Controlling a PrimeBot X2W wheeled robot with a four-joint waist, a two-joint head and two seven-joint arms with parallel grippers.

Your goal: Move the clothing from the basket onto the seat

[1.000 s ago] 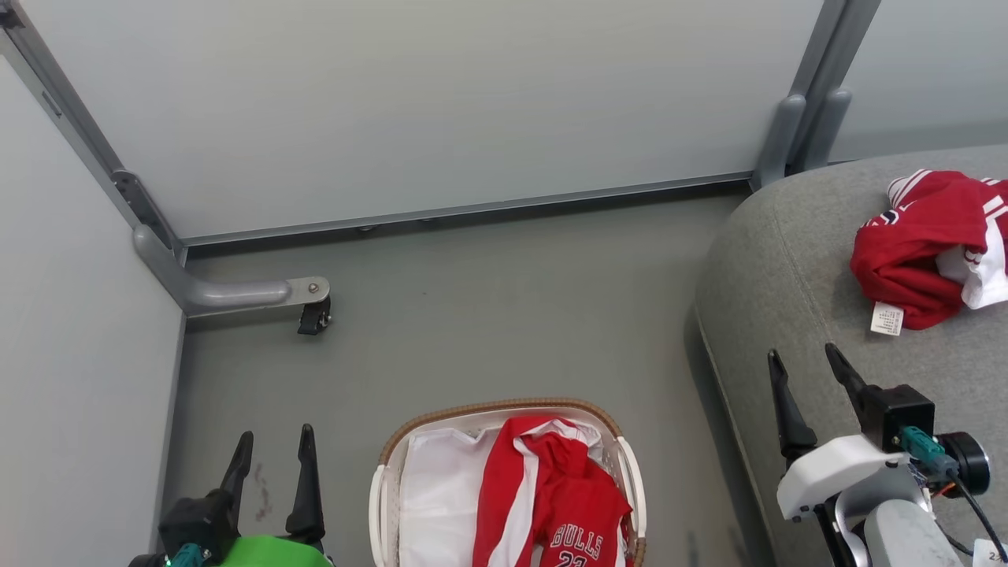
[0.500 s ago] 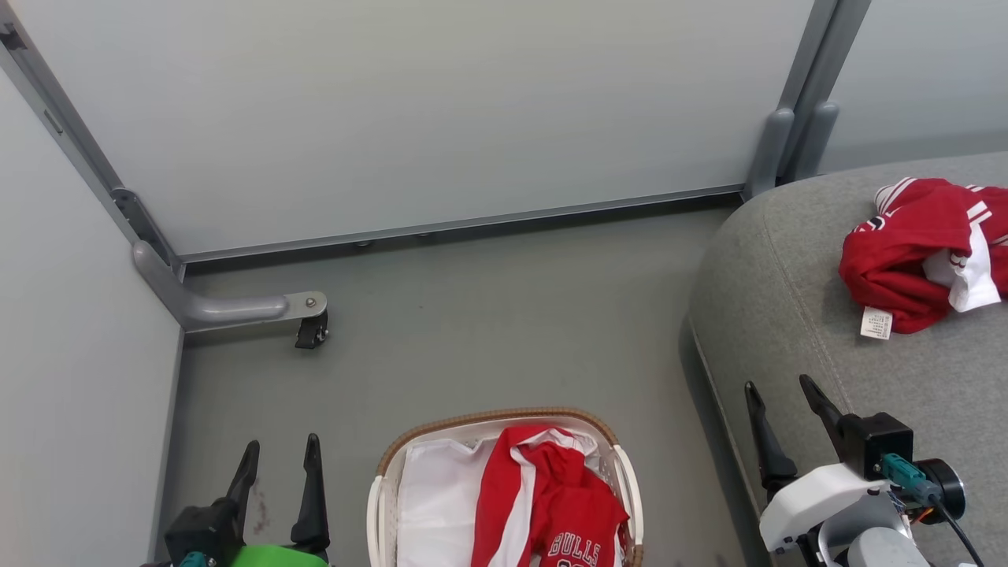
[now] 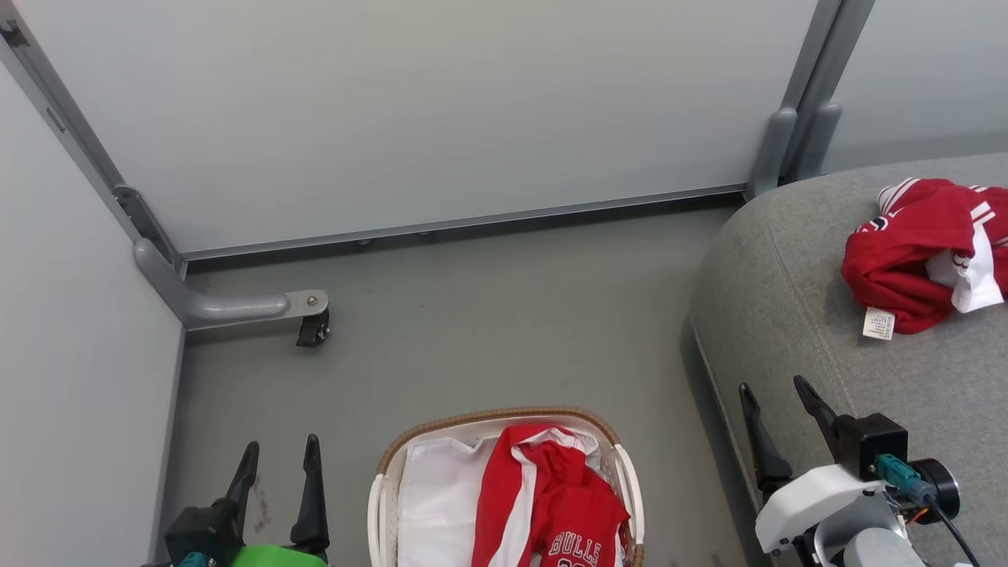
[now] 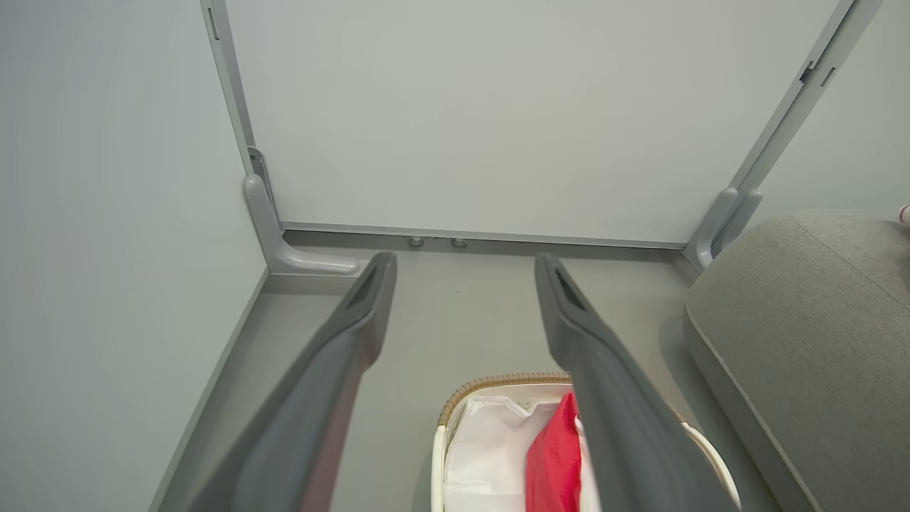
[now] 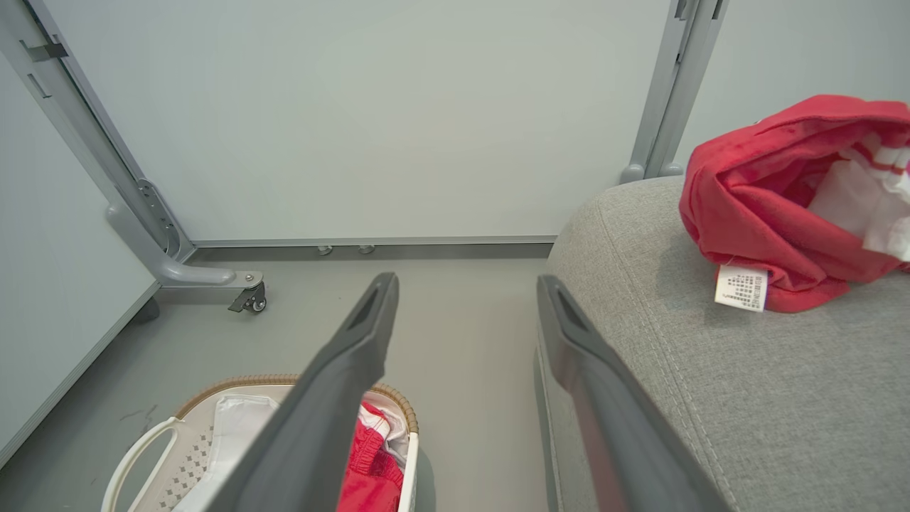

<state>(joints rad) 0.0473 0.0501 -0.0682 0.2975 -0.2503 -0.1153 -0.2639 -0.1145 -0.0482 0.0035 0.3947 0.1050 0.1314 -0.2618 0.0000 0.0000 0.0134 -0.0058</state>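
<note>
Crumpled red jersey point(image 3: 551, 504) with white side stripes and "BULLS" lettering, lying in basket point(image 3: 488, 416) at 6 o'clock of head view, beside white liner point(image 3: 433, 504); long axis 12 to 6, lettering toward 6. Second red garment point(image 3: 906, 252) bunched on grey seat point(image 3: 795, 299) at 3 o'clock, white trim at its right, care tag point(image 3: 878, 323) at its 7; long axis roughly 9 to 3. Left gripper point(image 3: 282, 442) at 7 o'clock, fingers spread, empty. Right gripper point(image 3: 772, 384) at 4 o'clock by seat edge, spread, empty.
</note>
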